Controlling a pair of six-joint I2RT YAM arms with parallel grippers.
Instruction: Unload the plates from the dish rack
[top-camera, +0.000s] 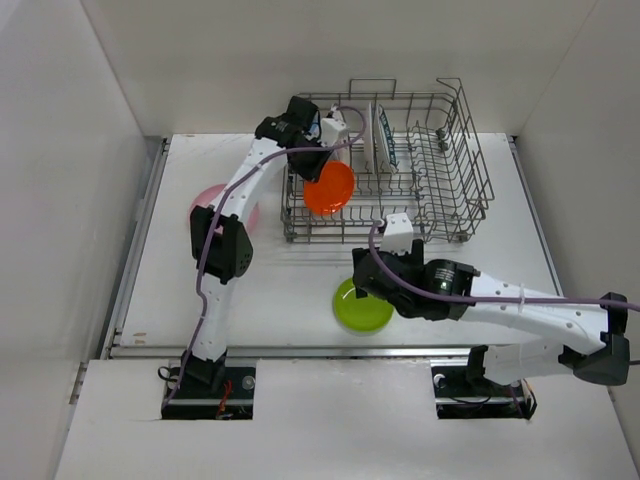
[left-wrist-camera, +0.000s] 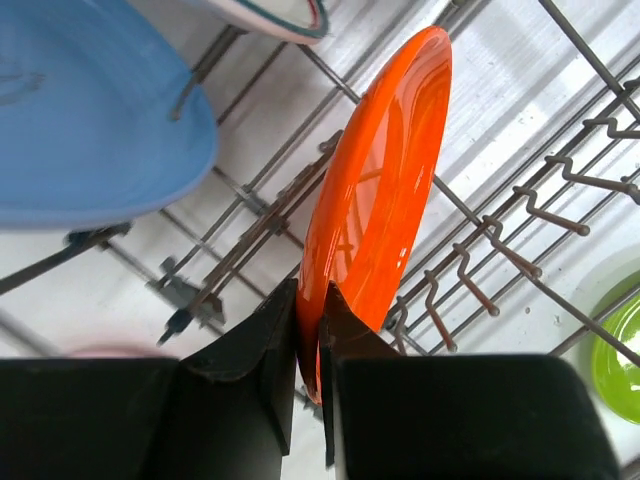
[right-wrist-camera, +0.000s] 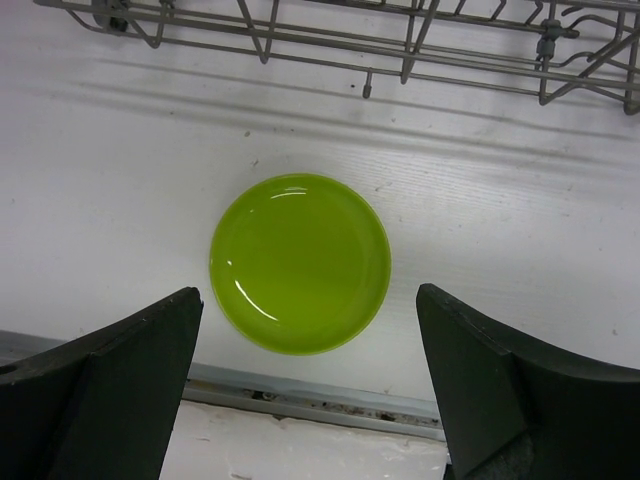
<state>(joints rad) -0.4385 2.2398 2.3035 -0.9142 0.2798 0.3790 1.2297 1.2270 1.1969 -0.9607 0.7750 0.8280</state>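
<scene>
Over the dish rack, left hand clamps the orange plate; right hand gapes above green plate.

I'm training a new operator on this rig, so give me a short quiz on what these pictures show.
1. True or false: the left gripper is shut on the small round orange plate.
2. Where is the small round lime green plate? A) flat on the white table, in front of the grey metal wire dish rack; B) standing between the rack's tines; C) in the left gripper.
3. Is the right gripper open or shut?
Key: 1 true; 2 A; 3 open.
</scene>
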